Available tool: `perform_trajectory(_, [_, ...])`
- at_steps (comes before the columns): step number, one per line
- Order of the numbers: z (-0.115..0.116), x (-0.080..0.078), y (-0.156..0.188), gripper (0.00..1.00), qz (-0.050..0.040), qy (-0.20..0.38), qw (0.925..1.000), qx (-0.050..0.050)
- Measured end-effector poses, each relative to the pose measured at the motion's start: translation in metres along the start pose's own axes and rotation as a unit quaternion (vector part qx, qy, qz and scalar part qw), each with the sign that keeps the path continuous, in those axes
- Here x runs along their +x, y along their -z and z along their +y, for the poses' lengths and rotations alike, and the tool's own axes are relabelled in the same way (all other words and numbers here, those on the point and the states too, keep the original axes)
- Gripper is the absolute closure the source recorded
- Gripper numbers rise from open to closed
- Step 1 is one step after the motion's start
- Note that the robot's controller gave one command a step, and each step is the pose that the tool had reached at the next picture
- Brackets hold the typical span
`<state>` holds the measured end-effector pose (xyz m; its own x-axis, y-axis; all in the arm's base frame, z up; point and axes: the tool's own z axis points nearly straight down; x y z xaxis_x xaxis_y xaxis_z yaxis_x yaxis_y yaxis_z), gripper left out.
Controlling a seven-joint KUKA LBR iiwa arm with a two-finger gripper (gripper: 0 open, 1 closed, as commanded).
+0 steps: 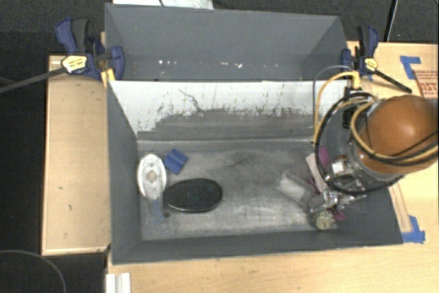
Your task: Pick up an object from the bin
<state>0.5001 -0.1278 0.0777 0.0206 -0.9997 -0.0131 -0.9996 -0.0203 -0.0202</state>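
My gripper (328,201) is down at the bin's right front corner, close to the floor. Directly under its tip lies a small round olive-grey thing (322,219) against the front wall. A pale, clear, flat piece (293,186) rests on the floor just left of the gripper. A thin pink strip (314,172) stands against the gripper's left side. Whether anything sits in the gripper is hidden by its own body.
At the left end of the bin lie a black oval disc (193,195), a white oval thing (151,175) and a small blue block (175,160). The arm with its orange dome and cables hangs over the right wall.
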Motion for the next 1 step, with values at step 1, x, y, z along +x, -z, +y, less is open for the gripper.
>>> perform_trajectory(1, [-0.0024,-0.0017,0.0487,1.00,0.0061,-0.003,0.9999,-0.008])
